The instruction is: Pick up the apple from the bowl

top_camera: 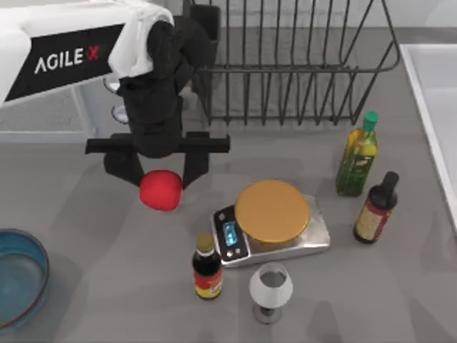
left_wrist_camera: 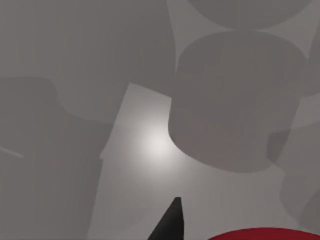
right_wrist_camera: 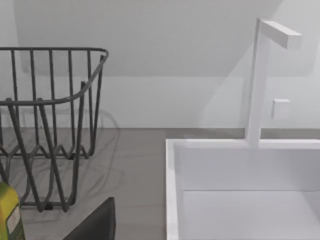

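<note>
Left tool [top_camera: 160,174] pinching the apple [top_camera: 160,190] above grey table [top_camera: 86,214]; blue bowl [top_camera: 21,279] at left edge; white sink [right_wrist_camera: 240,190] right

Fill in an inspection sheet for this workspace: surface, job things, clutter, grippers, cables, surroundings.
Surface: grey table, shadowed under the left arm.
Job things: apple held off the table between the fingers, well clear of the bowl, which sits at the table's left edge with nothing in it.
Clutter: scale with orange plate mid-table; soy bottle and wine glass in front of it; oil bottle and dark bottle to its right.
Grippers: left gripper shut on the apple, left of the scale. Right gripper: one dark finger in the right wrist view, near the sink.
Cables: nothing seen.
Surroundings: wire dish rack at the back, white sink with faucet at the right.
</note>
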`<action>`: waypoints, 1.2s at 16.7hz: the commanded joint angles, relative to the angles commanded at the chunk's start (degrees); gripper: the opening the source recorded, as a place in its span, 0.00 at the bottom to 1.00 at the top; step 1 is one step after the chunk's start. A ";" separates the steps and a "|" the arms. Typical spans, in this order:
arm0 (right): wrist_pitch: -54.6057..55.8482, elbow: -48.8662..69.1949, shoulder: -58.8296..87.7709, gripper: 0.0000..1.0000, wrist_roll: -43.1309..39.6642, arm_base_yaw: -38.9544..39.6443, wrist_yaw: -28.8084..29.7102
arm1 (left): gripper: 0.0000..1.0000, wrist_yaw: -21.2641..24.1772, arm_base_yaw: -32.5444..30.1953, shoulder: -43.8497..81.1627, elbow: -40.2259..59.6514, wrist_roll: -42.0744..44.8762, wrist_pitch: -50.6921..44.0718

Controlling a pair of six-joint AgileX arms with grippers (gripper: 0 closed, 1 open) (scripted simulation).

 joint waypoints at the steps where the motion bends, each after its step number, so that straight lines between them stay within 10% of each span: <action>1: 0.00 0.00 0.00 1.00 0.00 0.00 0.00 | 0.00 0.00 0.00 0.00 0.00 0.00 0.00; 14: 0.00 0.00 0.00 1.00 0.00 0.00 0.00 | 0.98 0.00 0.00 0.00 0.00 0.00 0.00; 20: 0.00 0.00 0.00 1.00 0.00 0.00 0.00 | 1.00 0.00 0.00 0.00 0.00 0.00 0.00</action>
